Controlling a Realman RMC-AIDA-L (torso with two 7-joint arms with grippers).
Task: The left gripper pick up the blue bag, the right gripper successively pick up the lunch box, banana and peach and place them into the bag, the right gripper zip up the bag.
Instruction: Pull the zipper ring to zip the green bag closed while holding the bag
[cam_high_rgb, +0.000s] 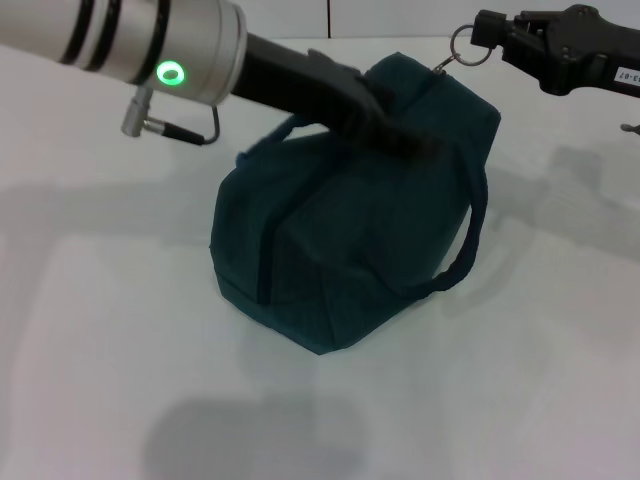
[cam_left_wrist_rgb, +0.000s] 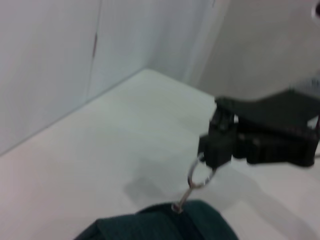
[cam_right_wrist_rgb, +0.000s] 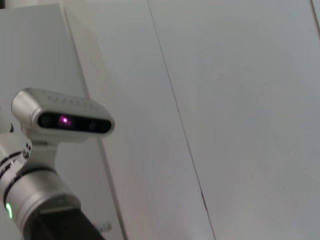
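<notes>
The blue bag (cam_high_rgb: 350, 220) sits on the white worktop (cam_high_rgb: 100, 350), a little toward the far edge and roughly midway between its sides. Its fabric slumps and creases, so it looks soft and likely to fold under any pull unless something steadies it. The left end effector (cam_high_rgb: 390, 125) presses into the top of the bag near a rope handle (cam_high_rgb: 470, 230); I cannot tell whether it is clenched or released, since the fingers sink into dark cloth. The right end effector (cam_high_rgb: 482, 35) is clamped on the silver ring pull (cam_high_rgb: 460, 45) at the bag's far top corner, the ring drawn taut. That ring is small, hard and probably slippery, but it is the sensible hold for the zip. No lunch box, banana or peach shows.
</notes>
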